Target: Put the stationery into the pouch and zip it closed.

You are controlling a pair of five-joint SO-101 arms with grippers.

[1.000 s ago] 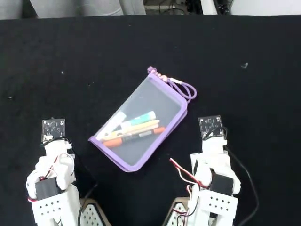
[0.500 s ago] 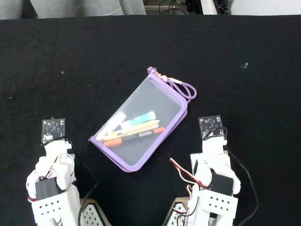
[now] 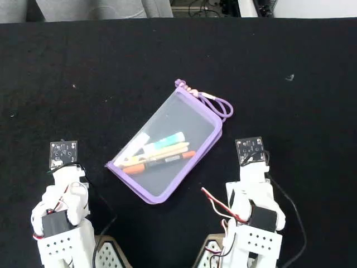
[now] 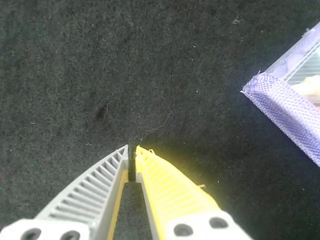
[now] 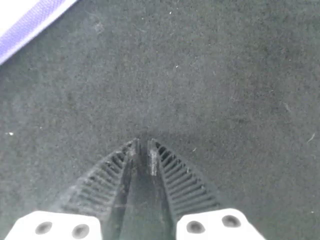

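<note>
Pouch (image 3: 181,120) with pens (image 3: 159,153) inside, laid flat in the middle of the table (image 3: 290,50).

It is judged soft, light and slippery, best taken by its purple cloth edge or the far cord loop (image 3: 218,105). The jaws of the left gripper (image 4: 132,150) and right gripper (image 5: 141,145), at the near side, are seen pressed together, empty.

Pouch (image 4: 287,112) cut off by both wrist views' edges, zip (image 3: 199,105) closure too small to tell

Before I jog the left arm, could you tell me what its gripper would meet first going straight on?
Probably only the black table: the left gripper, shut, points at bare cloth. The purple pouch lies to one side of that line, though depth is hard to judge.
</note>
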